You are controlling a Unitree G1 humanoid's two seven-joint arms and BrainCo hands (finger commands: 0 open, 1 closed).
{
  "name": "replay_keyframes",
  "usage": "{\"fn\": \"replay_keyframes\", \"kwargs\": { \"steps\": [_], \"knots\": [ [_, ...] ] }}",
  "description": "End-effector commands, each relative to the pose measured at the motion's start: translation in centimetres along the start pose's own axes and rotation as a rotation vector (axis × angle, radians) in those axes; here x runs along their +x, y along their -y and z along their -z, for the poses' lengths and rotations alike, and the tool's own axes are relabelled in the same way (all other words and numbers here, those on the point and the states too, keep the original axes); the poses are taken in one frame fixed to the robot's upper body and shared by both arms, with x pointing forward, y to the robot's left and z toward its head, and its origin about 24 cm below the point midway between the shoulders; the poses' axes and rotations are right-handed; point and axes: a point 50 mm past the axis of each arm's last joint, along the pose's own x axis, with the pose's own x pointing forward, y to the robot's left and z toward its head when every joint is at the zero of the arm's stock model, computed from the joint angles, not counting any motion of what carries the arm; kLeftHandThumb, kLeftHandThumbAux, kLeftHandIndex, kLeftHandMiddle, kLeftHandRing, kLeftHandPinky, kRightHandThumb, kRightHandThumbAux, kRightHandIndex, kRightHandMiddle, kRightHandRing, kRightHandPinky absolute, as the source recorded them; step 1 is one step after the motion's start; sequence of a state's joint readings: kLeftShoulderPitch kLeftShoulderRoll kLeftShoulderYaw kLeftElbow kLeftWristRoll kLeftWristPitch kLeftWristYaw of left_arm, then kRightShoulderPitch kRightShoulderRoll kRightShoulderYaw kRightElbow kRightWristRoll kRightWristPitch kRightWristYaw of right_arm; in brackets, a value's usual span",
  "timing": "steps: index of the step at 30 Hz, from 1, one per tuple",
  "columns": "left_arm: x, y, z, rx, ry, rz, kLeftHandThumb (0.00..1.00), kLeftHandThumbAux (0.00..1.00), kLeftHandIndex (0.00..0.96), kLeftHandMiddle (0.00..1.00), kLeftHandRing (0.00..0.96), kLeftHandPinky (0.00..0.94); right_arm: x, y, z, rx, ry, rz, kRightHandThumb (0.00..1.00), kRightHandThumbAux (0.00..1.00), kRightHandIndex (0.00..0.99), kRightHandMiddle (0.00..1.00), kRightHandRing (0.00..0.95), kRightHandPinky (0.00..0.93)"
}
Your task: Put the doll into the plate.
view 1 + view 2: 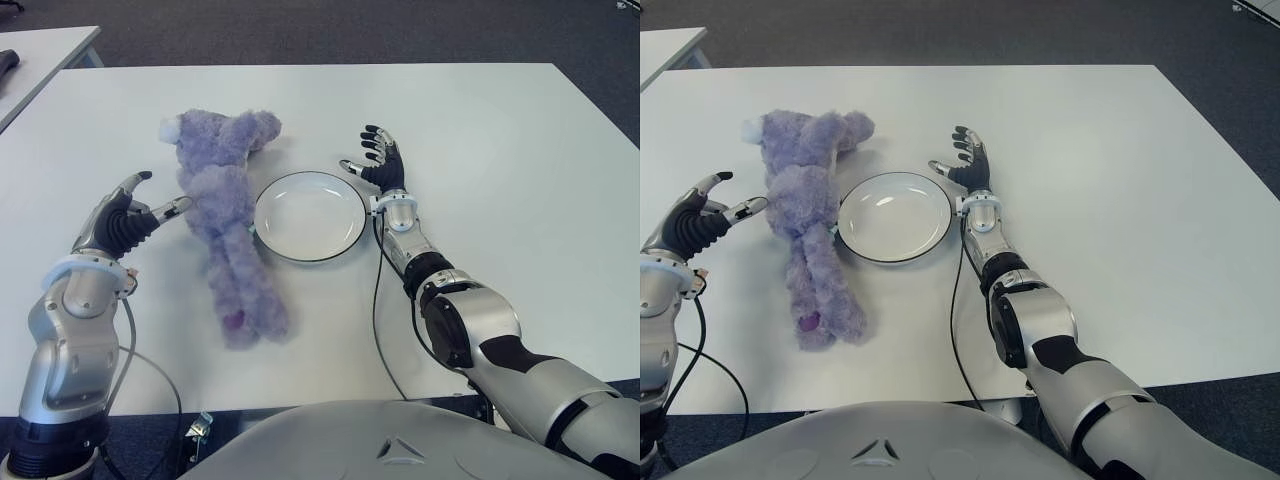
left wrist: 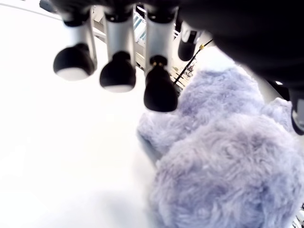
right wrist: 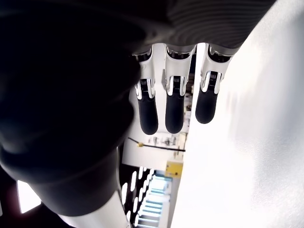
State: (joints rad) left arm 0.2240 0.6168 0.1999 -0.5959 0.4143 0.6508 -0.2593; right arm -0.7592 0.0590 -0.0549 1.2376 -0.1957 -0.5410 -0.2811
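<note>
Doll point(image 1: 225, 215) beside plate point(image 1: 310, 215), no readable writing.
You see it lying on the counter point(image 1: 500, 150); left hand point(image 1: 125, 215) near it, right hand point(image 1: 383, 160) beyond the plate, left fingers mostly closed, right fingers open, grasping nothing.

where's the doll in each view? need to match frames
Left eye: doll left of centre, between the left hand and the plate.
Right eye: doll further left.
Left wrist: doll fills the lower right, near the fingertips.
Right wrist: not in it.
Shared landmark: the white table.
</note>
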Motion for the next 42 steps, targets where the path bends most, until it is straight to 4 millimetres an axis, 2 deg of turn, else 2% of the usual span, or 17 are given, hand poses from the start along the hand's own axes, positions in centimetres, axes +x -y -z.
{"fn": "replay_keyframes", "kwargs": {
  "steps": [1,14,22,24,25,26,27,28,31,32,35,42],
  "knots": [
    [-0.8,-0.3,0.2,0.021,-0.014,0.026,0.0,0.326,0.0,0.804,0.843,0.847,-7.0,0.0,9.2,-0.063,-0.405,-0.037,0.12,0.96,0.171,0.235,0.21,0.211],
    [-1.6,-0.4,-1.1,0.058,0.056,0.012,0.0,0.359,0.0,0.799,0.838,0.843,-6.9,0.0,9.2,-0.053,-0.413,-0.038,0.103,0.959,0.171,0.235,0.21,0.211],
    [-2.2,1.5,-2.4,0.062,0.138,0.02,0.0,0.351,0.0,0.794,0.829,0.844,-6.8,0.0,9.2,-0.035,-0.422,-0.037,0.113,0.964,0.167,0.234,0.209,0.211],
    [-2.1,2.0,-2.7,0.066,0.158,0.024,0.0,0.339,0.0,0.752,0.819,0.842,-6.8,0.0,9.2,-0.04,-0.421,-0.038,0.115,0.961,0.167,0.235,0.21,0.213],
    [-2.0,2.4,-3.1,0.061,0.179,0.035,0.0,0.34,0.0,0.683,0.785,0.799,-6.7,0.0,9.2,-0.044,-0.42,-0.04,0.115,0.96,0.168,0.235,0.21,0.213],
    [-1.9,2.6,-3.4,0.057,0.191,0.043,0.004,0.337,0.0,0.534,0.66,0.692,-6.7,0.0,9.2,-0.046,-0.42,-0.042,0.114,0.958,0.169,0.236,0.21,0.212],
    [-1.7,2.9,-3.8,0.05,0.209,0.057,0.005,0.337,0.0,0.508,0.639,0.674,-6.7,0.0,9.2,-0.049,-0.419,-0.044,0.113,0.958,0.169,0.236,0.211,0.212],
    [-1.6,3.1,-4.1,0.045,0.22,0.066,0.031,0.326,0.0,0.289,0.393,0.472,-6.7,0.0,9.2,-0.052,-0.418,-0.045,0.112,0.958,0.169,0.237,0.211,0.213],
    [-1.2,3.5,-4.9,0.041,0.241,0.081,0.053,0.32,0.0,0.15,0.203,0.29,-6.7,0.0,9.2,-0.057,-0.416,-0.047,0.109,0.958,0.17,0.237,0.211,0.214],
    [-1.0,3.6,-5.1,0.04,0.246,0.084,0.071,0.317,0.0,0.064,0.054,0.088,-6.7,0.0,9.1,-0.059,-0.415,-0.047,0.109,0.961,0.171,0.238,0.212,0.214],
    [-0.5,3.7,-5.7,0.044,0.262,0.087,0.095,0.318,0.0,0.017,0.001,0.008,-6.8,0.0,9.1,-0.061,-0.411,-0.048,0.123,0.966,0.173,0.24,0.213,0.215],
    [0.0,3.7,-6.2,0.045,0.281,0.083,0.155,0.333,0.0,0.0,0.0,0.016,-6.8,-0.1,9.1,-0.054,-0.415,-0.044,0.139,0.97,0.175,0.24,0.212,0.211]
  ]
}}
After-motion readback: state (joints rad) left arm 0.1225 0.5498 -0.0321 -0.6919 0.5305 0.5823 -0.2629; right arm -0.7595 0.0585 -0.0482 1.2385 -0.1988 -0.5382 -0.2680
